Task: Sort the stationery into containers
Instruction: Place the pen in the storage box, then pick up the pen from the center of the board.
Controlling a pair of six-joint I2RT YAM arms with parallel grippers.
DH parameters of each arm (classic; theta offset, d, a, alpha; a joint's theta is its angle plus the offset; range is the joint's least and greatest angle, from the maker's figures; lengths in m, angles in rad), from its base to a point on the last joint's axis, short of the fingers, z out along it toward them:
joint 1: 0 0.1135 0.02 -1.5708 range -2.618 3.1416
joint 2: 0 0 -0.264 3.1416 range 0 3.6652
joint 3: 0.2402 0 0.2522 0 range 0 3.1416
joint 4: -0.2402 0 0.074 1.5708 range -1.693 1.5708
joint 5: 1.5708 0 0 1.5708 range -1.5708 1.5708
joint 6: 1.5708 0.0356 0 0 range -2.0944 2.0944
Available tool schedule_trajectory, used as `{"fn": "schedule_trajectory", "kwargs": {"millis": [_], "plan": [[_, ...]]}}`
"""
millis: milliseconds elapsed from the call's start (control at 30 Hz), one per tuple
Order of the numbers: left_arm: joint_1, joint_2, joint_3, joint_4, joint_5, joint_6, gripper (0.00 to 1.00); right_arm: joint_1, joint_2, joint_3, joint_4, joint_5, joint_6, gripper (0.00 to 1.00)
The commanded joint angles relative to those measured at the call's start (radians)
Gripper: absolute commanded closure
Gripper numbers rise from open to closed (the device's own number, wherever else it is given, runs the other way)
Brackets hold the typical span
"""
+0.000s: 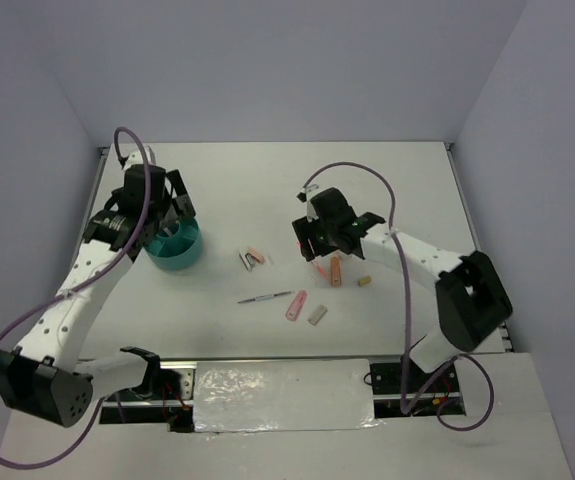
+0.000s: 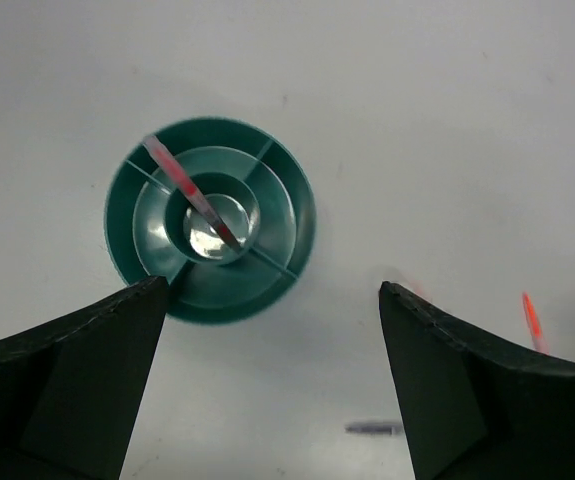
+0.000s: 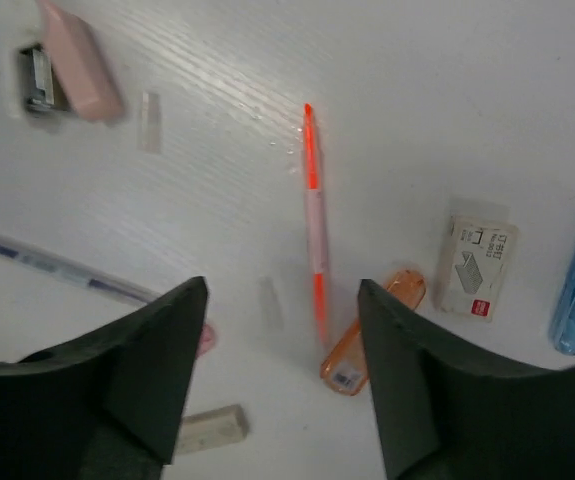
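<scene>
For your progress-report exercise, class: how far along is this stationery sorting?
Done: one pink pen leans in the centre cup of the organiser, under the open left gripper. In hand: nothing held yet; the open right gripper hangs over the orange pen. Left: that pen, the grey pen, erasers and the staple box lie on the table.

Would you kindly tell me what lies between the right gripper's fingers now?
An orange and pink pen, flat on the table, its near end between the fingers of the right gripper; the right wrist view shows it.
</scene>
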Motion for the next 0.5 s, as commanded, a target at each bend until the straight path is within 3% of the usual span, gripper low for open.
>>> {"fn": "schedule_trajectory", "kwargs": {"millis": [0, 200, 467], "plan": [[-0.01, -0.096, -0.022, -0.066, 0.232, 0.138, 0.01, -0.011, 0.129, 0.112, -0.099, 0.023, -0.072, 0.35], [-0.01, -0.27, -0.172, -0.01, 0.322, 0.235, 0.01, -0.024, 0.306, 0.181, -0.13, 0.035, -0.096, 0.46], [-0.01, -0.307, -0.283, 0.021, 0.319, 0.212, 0.01, -0.044, 0.414, 0.207, -0.152, 0.017, -0.097, 0.56]]}}
